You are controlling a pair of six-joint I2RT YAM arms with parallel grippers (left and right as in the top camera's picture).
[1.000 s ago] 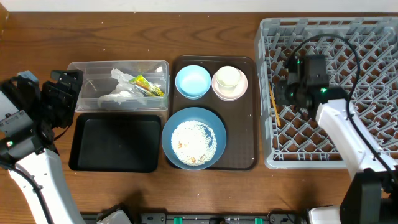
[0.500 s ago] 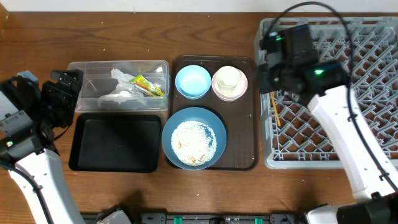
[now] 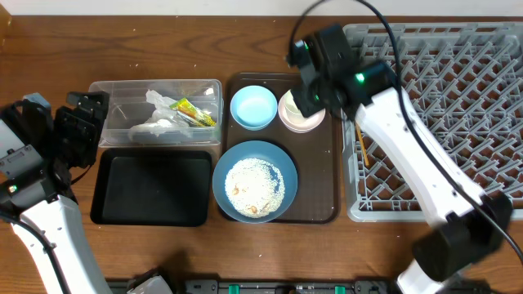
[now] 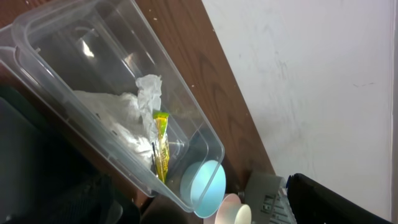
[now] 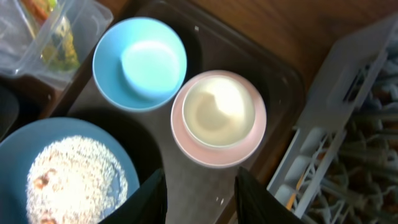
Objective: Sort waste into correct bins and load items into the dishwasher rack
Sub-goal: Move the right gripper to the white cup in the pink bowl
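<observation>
My right gripper (image 5: pixel 200 198) is open and empty, well above and moving towards the white cup (image 5: pixel 217 112), which sits inside the small pink bowl (image 5: pixel 186 146). From overhead the gripper (image 3: pixel 315 102) is over the cup (image 3: pixel 300 104). The light blue bowl (image 3: pixel 253 107) is to its left. The large dark blue bowl (image 3: pixel 278 159) holds rice scraps (image 3: pixel 253 188). The wooden chopsticks (image 3: pixel 359 140) lie at the left edge of the grey rack (image 3: pixel 458 122). The clear tub (image 3: pixel 155 86) holds the napkin (image 3: pixel 154 124) and the wrapper (image 3: pixel 194 113). My left gripper (image 3: pixel 82 122) is left of the tub.
The bowls stand on a dark brown serving tray (image 3: pixel 323 192). The shallow black tray (image 3: pixel 151 189) lies in front of the clear tub. The rack's wall (image 5: pixel 323 93) is close to the right of my right gripper.
My right arm has swung left from over the rack to above the brown tray, ending over the cup and pink bowl. The left arm has not moved.
</observation>
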